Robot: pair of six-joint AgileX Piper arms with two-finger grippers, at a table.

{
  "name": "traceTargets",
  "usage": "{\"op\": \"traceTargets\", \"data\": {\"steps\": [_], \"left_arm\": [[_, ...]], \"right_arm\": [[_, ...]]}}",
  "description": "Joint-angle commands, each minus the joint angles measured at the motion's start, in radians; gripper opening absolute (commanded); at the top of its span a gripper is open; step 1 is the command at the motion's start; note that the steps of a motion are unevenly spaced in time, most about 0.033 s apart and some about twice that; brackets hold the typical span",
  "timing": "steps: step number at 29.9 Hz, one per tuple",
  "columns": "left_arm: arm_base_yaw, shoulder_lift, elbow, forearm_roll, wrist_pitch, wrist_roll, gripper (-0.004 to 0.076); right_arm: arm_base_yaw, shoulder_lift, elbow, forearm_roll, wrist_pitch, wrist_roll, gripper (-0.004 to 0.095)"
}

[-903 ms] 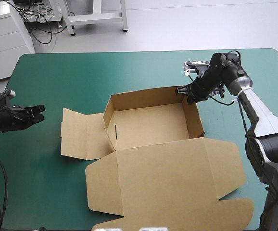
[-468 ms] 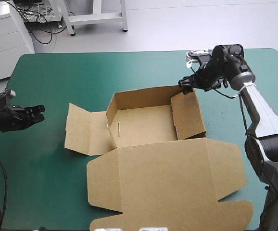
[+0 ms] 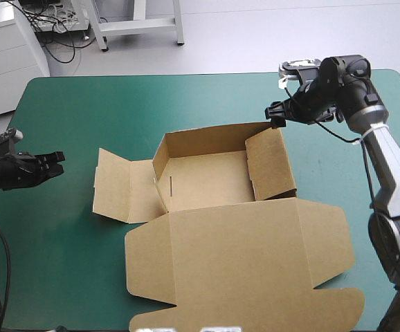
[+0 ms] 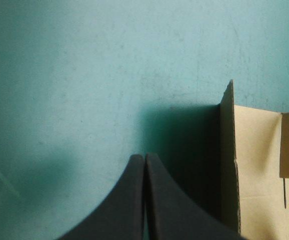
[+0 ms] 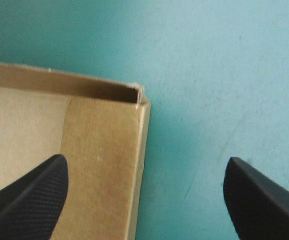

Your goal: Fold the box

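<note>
Box (image 3: 207, 181) is sitting mid-table. Its right wall (image 3: 268, 164) is now leaning in over the tray, where it stood upright just before, so it's folded over but I'm judging it not tucked yet. Right gripper (image 3: 276, 116) is backing off the far-right corner, fingers spread, holding nothing. Left flap (image 3: 117, 187) and lid (image 3: 241, 256) are lying flat. Left gripper (image 3: 51, 162) is idling at the left edge, fingers pressed together, well apart from the box.

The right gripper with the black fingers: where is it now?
In the high view the right gripper is at the far right corner of the brown board box, and it is open.
</note>
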Motion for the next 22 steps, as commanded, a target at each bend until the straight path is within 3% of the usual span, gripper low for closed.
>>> {"op": "traceTargets", "data": {"steps": [1, 9, 22], "left_arm": [[-0.002, -0.04, -0.027, -0.048, 0.003, 0.001, -0.0032], [-0.002, -0.04, -0.027, -0.054, 0.007, 0.001, -0.0032], [-0.002, -0.04, -0.027, -0.054, 0.019, 0.001, -0.0032]], "right_arm": [[0.002, -0.136, 0.128, 0.0, 0.008, 0.001, 0.0783], [0.017, -0.162, 0.312, 0.04, -0.051, 0.001, 0.0783], [0.095, -0.071, 0.322, -0.036, -0.106, 0.073, 0.0782]]}}
